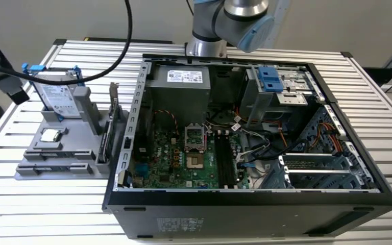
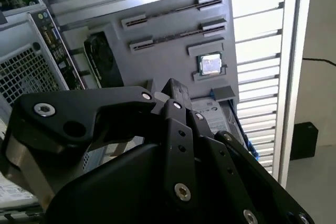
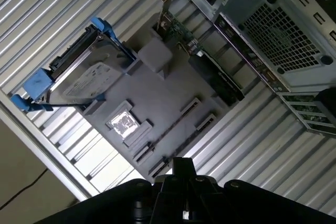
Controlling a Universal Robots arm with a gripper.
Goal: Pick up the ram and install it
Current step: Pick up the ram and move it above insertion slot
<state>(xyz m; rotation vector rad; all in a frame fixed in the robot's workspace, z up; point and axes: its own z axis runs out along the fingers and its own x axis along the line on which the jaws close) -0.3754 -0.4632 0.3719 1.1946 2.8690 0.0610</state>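
Down at the pincer (image 3: 181, 167), I read the two sides as drawn together on nothing: closed and empty. It hangs above the grey holder tray (image 3: 157, 87), over the end that carries two long slot rows.

Just past the tip in the second wrist view I've got the ram (image 2: 173, 10), a thin dark stick standing on edge in one of those rows. Little more than its top edge stands proud of the tray, and a second row like it runs alongside.

I judge it light and stiff, but thin and fragile, and the chips and contact edge are no place to squeeze. The hold I'd want is a gentle pinch across the flat faces at mid-length, square to the board so it can't cock in the slot.

Further out sit the processor chip (image 3: 123, 123) and the hard drive (image 3: 86, 80) in its blue caddy, then the open computer case (image 1: 250, 204) on the slatted counter (image 1: 19, 204).
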